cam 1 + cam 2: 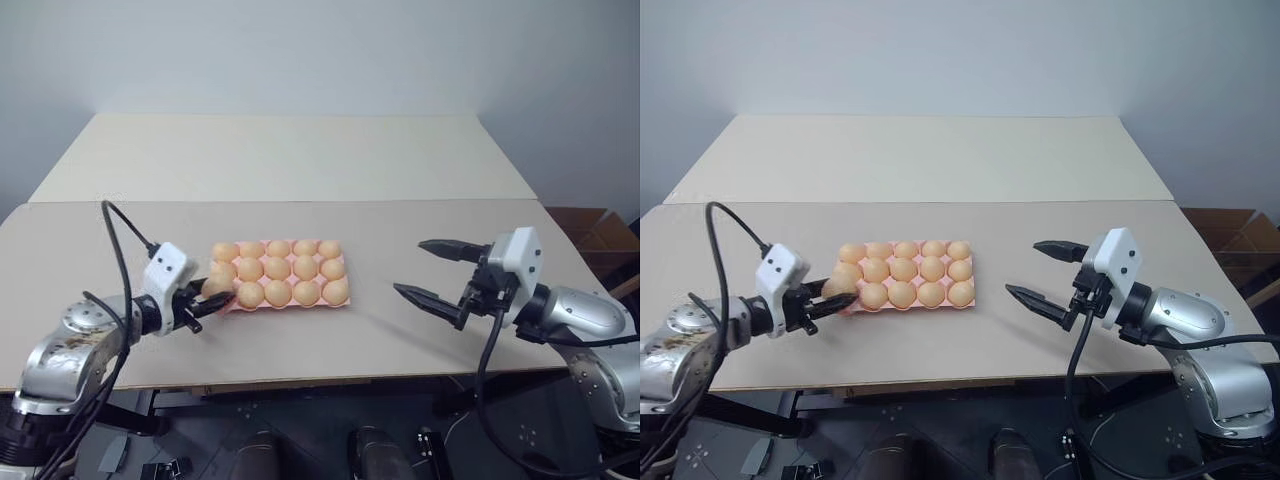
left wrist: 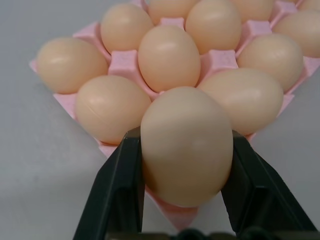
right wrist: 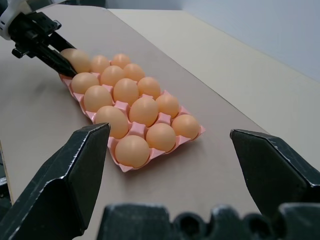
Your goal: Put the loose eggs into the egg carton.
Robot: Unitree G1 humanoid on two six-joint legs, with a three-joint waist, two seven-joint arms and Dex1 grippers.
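With the left gripper (image 1: 213, 300), fingers pinching the last egg (image 2: 186, 145) above the carton's (image 2: 176, 215) near corner cup, lower gently before releasing; the right gripper (image 1: 1043, 272) stays spread, well apart.

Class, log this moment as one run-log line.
left pincer: shut on egg at egg carton corner | right pincer: open, apart from carton | table: no loose eggs seen

Light even, soft, bright overall, w/ no hard glare. Faint soft shadows under the egg carton (image 1: 287, 302) and along the table (image 1: 300, 160) seam. Small dull highlights on eggs (image 2: 169, 57) in left wrist view. Right wrist view: near fingers (image 3: 70, 175) out of focus. Head views slightly soft, no visible edge distortion.
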